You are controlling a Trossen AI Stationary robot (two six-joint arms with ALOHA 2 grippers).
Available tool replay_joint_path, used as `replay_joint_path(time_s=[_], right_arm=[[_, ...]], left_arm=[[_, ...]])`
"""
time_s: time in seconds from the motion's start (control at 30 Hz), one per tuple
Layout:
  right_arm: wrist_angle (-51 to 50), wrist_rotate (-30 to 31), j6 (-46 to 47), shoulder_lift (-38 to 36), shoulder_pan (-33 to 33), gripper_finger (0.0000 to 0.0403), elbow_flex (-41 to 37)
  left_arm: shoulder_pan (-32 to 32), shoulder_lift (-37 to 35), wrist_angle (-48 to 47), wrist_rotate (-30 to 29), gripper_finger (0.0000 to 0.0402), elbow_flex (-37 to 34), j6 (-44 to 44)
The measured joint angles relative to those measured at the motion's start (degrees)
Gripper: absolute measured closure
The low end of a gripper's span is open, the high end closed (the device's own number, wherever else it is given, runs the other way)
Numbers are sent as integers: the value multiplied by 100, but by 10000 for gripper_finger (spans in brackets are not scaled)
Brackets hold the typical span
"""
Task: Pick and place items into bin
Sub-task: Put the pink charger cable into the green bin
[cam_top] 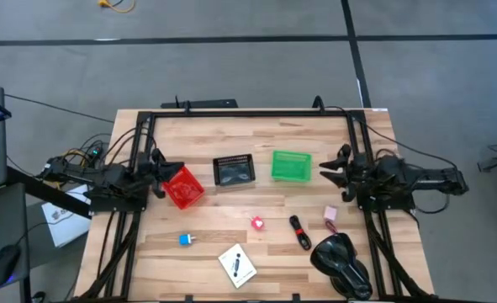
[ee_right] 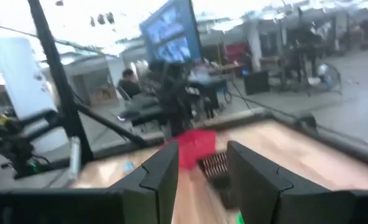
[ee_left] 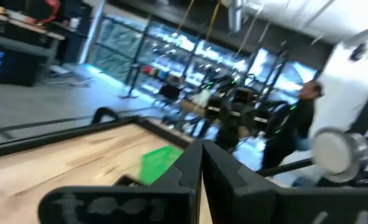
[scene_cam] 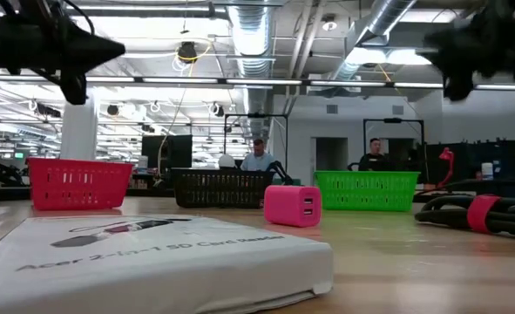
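The items lie on the wooden table in the high view: a tiny blue piece [cam_top: 186, 240], a pink-red piece [cam_top: 257, 224], a black-and-red stick [cam_top: 299, 232], a pale pink cube [cam_top: 330, 215] and a white card with a black mark [cam_top: 237, 264]. The low view shows the card [scene_cam: 152, 257] up close, the pink-red piece [scene_cam: 293, 205] and the stick [scene_cam: 484, 214]. My left gripper [cam_top: 159, 168] [ee_left: 201, 149] hovers shut beside the red bin [cam_top: 182, 187]. My right gripper [cam_top: 328, 168] [ee_right: 201, 155] hovers open beside the green bin [cam_top: 291, 166]. Neither touches anything.
A black bin [cam_top: 235, 170] stands between the red and green bins along the table's far part. A big glossy black rounded lump [cam_top: 342, 263] sits at the near right corner. People sit in the room behind the table [scene_cam: 259, 157].
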Motion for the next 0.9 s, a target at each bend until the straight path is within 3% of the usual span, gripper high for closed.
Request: replay_joint_path(time_s=[0.17, 0.27, 0.4, 0.53, 0.7, 0.9], right_arm=[[-696, -670, -738, 332, 53, 275, 1292], [-1876, -631, -524, 863, 160, 274, 2110], [-3798, -2, 952, 2030, 291, 273, 2890], [-4962, -468, 1752, 3242, 441, 273, 3610], [-5171, -769, 2197, 4088, 777, 273, 4177], [-5352, -1671, 5122, 4841, 1385, 273, 4285]], left_arm=[[0, 0, 66, 15, 401, 0, -185], [0, 0, 59, 305, 401, 0, -228], [-2, 0, 66, 375, 401, 4, -253], [-2, 0, 69, 305, 401, 7, -251], [0, 0, 69, 331, 402, 9, 67], [2, 0, 148, 813, 401, 11, 118]])
